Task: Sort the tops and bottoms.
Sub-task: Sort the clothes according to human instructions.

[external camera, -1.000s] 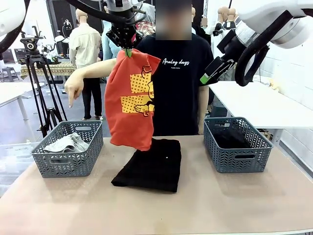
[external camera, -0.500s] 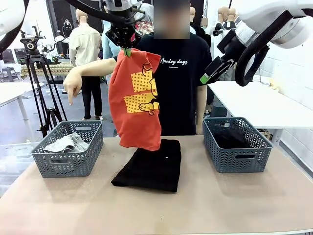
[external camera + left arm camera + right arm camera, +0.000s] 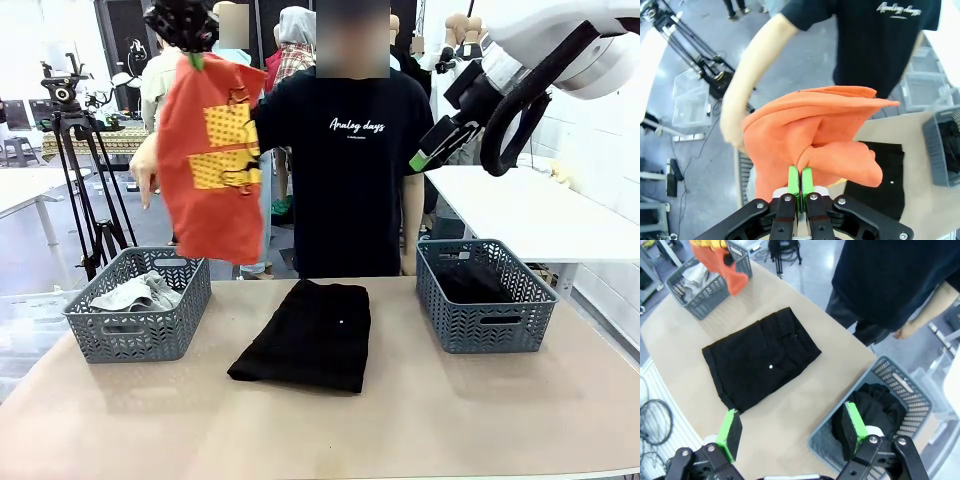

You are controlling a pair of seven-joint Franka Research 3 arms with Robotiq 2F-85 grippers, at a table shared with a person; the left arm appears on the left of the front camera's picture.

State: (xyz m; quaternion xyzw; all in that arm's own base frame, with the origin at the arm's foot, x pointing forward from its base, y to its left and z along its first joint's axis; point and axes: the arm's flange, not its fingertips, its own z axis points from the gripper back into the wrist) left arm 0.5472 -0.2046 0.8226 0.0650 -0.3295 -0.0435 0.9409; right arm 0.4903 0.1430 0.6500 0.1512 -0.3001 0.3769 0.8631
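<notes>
- left hand (image 3: 800, 176): green pads pinched together on a bunched fold of the orange top (image 3: 210, 160), held high near the left basket (image 3: 140, 338)
- orange top hangs free above the left end of the desk (image 3: 450, 420), long and creased, with a yellow patch (image 3: 225, 128) that has orange-red dots and a dark cartoon figure
- grey-white top (image 3: 135, 292) lies crumpled in the left basket
- black bottoms (image 3: 305, 345) lie folded flat mid-desk, small white button (image 3: 342, 322) showing
- second black bottoms (image 3: 470, 285) sit in the right basket (image 3: 490, 328)
- right hand (image 3: 792, 429): fingers wide apart, holding nothing, up above the right basket
- readable text: "Analog days" in white script on the person's black T-shirt (image 3: 358, 180)
</notes>
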